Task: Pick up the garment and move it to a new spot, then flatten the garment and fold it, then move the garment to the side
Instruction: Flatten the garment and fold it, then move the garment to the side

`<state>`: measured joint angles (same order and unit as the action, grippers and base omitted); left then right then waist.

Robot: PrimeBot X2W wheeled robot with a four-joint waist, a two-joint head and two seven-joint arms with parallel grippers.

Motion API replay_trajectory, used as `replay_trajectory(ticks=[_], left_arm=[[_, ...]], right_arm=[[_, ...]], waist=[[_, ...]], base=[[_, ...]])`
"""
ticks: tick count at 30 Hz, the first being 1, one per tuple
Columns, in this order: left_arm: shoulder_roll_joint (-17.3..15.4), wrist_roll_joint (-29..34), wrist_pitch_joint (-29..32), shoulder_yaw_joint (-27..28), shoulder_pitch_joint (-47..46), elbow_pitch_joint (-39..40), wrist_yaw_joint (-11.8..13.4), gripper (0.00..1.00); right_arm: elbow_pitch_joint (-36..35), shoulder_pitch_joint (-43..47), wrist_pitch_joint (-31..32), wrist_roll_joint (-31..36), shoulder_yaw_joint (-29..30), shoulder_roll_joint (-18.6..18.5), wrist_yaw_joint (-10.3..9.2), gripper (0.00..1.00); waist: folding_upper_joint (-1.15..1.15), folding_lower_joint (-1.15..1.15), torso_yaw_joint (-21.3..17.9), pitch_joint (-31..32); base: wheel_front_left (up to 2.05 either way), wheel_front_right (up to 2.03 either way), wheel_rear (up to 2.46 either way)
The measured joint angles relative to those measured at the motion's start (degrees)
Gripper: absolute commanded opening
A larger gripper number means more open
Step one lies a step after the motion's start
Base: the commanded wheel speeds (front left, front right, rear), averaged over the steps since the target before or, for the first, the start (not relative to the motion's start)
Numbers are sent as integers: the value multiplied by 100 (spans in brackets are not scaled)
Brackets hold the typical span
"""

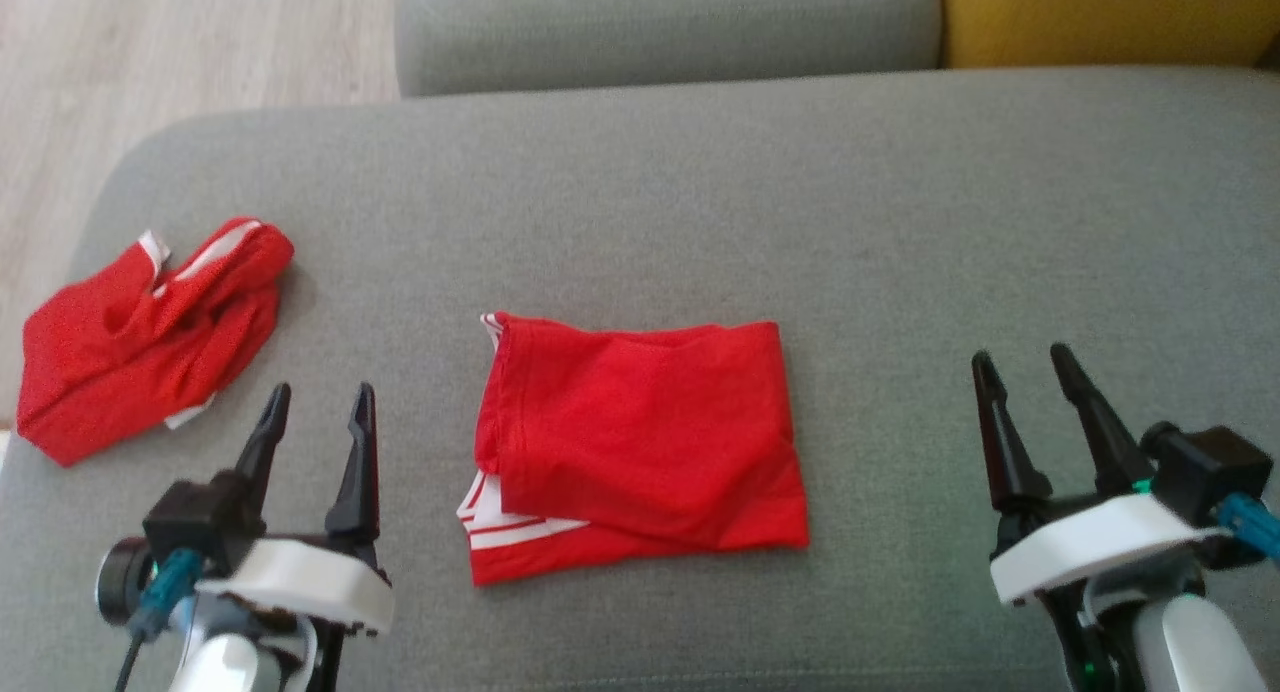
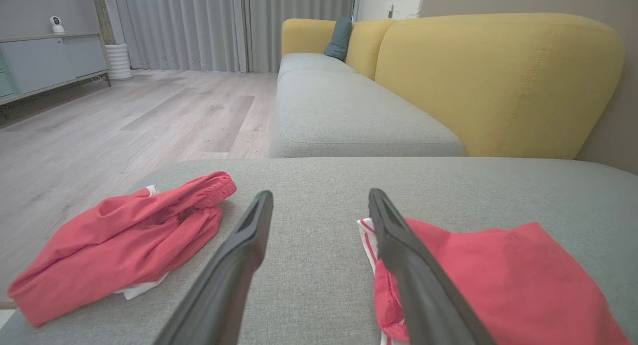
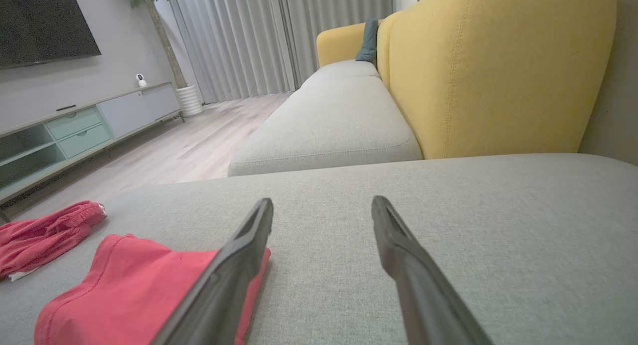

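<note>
Head view, left tool: my left tool (image 1: 322, 390) has its two fingers spread apart and holds nothing. It hangs over the grey sofa seat (image 1: 900, 222), between the two red pieces.
Head view, right tool: my right tool (image 1: 1021, 355) is also spread wide and empty, well to the right of the cloth.
Head view, folded garment: the folded garment (image 1: 640, 432) lies flat in the middle of the seat. White stripes show at its left edge, and neither tool touches it.
Head view, crumpled garment: a crumpled garment (image 1: 150, 342) sits bunched near the seat's left end.
Left wrist view, left tool: my left tool (image 2: 320, 193) has bare grey fabric between its fingers. One finger crosses in front of the striped edge of the folded garment (image 2: 498, 275) without gripping it. The crumpled garment (image 2: 124, 240) lies off to the other side.
Right wrist view, right tool: my right tool (image 3: 321, 200) is apart, with nothing between the fingers. The folded garment (image 3: 129, 290) lies beside one finger, and I cannot tell whether they touch.
</note>
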<state>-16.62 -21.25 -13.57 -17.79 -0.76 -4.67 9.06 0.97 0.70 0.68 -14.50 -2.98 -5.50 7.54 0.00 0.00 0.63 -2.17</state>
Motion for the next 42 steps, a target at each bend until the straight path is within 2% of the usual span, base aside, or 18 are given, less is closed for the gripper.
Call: replay_trajectory(ticks=[13, 27, 42], left_arm=[[-125, -1, 145, -9, 315, 163, 101, 100], [-146, -1, 194, -19, 316, 249, 202, 100], [-182, -2, 185, -32, 250, 272, 201, 100]], right_arm=[[-234, 370, 145, 142, 190, 144, 0, 100], [-274, 370, 188, 198, 300, 235, 0, 100], [-279, 343, 196, 249, 318, 266, 0, 100]], waist=[[0, 0, -42, 268], [0, 0, -68, 237], [0, 0, 5, 7]], base=[[0, 0, 0], [0, 0, 0], [0, 0, 0]])
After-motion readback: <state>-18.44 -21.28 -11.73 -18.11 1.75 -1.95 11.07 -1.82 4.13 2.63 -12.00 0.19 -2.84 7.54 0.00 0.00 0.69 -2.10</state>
